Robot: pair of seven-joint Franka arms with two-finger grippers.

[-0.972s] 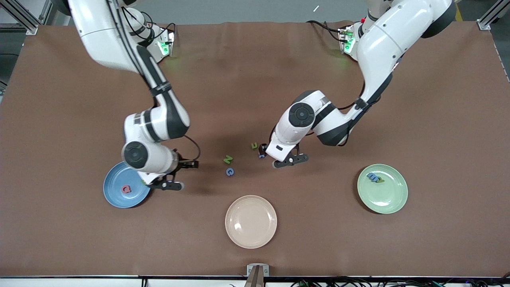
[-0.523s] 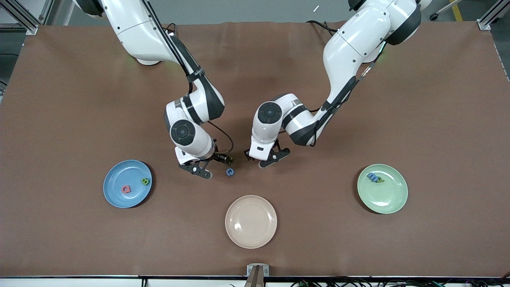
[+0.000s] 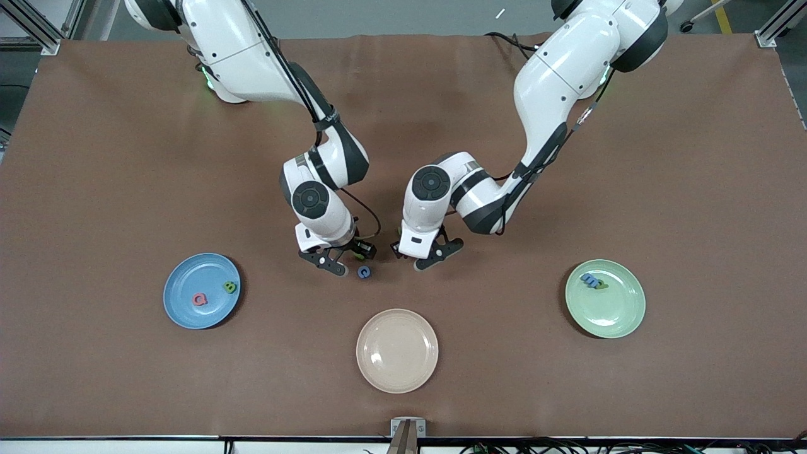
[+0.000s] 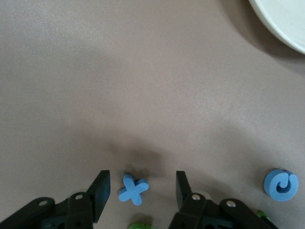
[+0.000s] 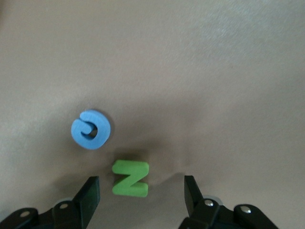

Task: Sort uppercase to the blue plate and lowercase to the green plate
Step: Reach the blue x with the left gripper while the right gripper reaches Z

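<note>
- Straddling the green N [image 5: 130,178], the right gripper [image 5: 141,198] stands open, nothing held; the blue G [image 3: 364,272] just beside N risks being knocked by a finger.
- Left gripper [image 4: 141,193], open, brackets the blue x [image 4: 133,189] beside N; the green u [image 4: 140,225] close by may be nudged.
- Arms crowd together near N: collision is possible.

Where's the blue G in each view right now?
Front view: blue G on the table beside the right gripper.
Left wrist view: blue G at the frame's edge.
Right wrist view: blue G, beside the green N.
Shared landmark: the G itself.
</note>
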